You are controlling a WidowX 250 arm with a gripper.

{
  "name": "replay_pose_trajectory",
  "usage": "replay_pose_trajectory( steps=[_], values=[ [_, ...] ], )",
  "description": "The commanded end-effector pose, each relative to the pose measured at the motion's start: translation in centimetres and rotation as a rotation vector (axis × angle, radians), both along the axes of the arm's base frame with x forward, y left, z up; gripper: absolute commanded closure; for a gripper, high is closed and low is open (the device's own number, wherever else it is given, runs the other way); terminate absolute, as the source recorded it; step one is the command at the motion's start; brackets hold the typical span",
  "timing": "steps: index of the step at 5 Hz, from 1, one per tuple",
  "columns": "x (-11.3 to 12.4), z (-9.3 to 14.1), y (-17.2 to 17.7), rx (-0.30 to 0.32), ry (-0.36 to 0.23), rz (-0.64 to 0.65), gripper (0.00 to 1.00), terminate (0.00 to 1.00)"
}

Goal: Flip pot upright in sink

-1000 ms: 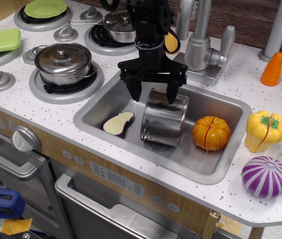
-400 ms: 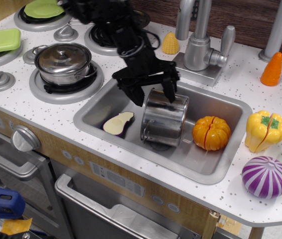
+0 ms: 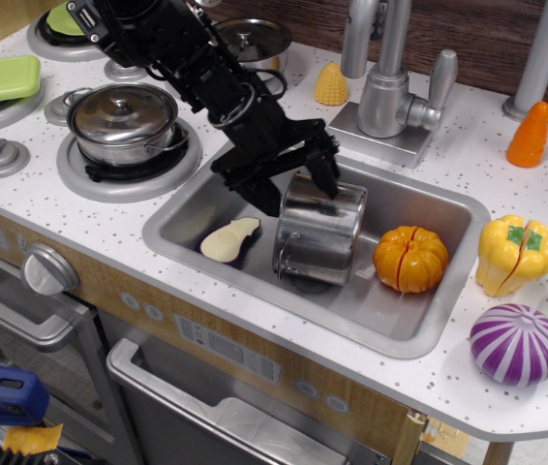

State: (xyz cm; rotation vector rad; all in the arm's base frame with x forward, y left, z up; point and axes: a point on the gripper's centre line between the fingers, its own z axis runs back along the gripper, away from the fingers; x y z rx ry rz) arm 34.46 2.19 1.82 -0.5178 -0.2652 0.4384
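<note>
I see the arm reaching in low from the stove side, slanted steeply toward the sink (image 3: 419, 334). My gripper (image 3: 298, 184) sits at the far rim of the pot (image 3: 318, 237), fingers spread on either side of that rim, not clenched. The pot lies tilted in the sink, between an eggplant half (image 3: 229, 239) and a pumpkin (image 3: 411, 258).

Eggplant half (image 3: 229, 240), pumpkin (image 3: 411, 259); perhaps corn (image 3: 330, 84) beside the faucet (image 3: 390, 92).

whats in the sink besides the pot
Inside the sink, an eggplant half lies left of the pot and an orange pumpkin sits to its right. The pot covers the sink floor beneath it, so anything there is hidden.
</note>
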Motion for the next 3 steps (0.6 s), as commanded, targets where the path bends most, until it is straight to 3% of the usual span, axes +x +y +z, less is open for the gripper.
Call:
replay_pose_trajectory(
  steps=[1, 3],
  values=[
    [0.21, 0.10, -0.15, -0.064, -0.039, 0.001, 0.00, 0.00],
    [-0.08, -0.86, -0.42, -0.165, -0.106, -0.009, 0.00, 0.00]
  ],
)
